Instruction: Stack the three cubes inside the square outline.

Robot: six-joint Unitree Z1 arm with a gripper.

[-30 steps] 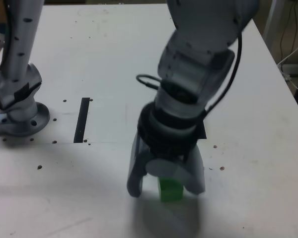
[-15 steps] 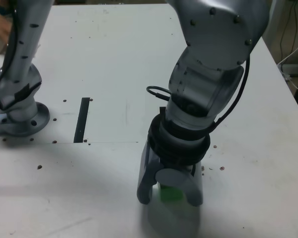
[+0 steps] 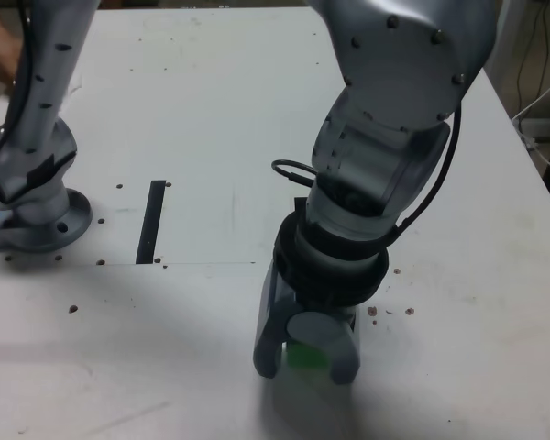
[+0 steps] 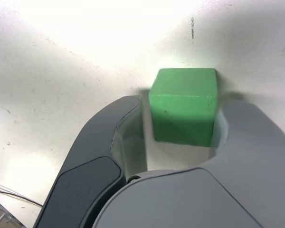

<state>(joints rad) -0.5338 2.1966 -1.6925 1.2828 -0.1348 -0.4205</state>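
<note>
Wrist view: Green Cube [image 4: 183, 107] Between Separated Jaws

In the wrist view, I have the gripper [image 3: 306, 368] open, with one finger on each side of the green cube. A strip of pale surface separates one finger from the cube. The opposite finger [image 4: 244, 130] is at or just beside the cube's other side; I cannot tell whether it makes contact. The cube sits upright on the white table [image 3: 192, 321], its top and one side face visible to me.

In the exterior view, the arm [image 3: 376, 156] reaches down from the top, and the gripper points toward the near part of the table. The green cube shows between the fingertips, partly covered by the gripper. A straight black strip [image 3: 151, 222] lies on the table toward the exterior view's left, well apart from the gripper. The grey arm base [image 3: 41, 220] stands farther left of the strip.
</note>
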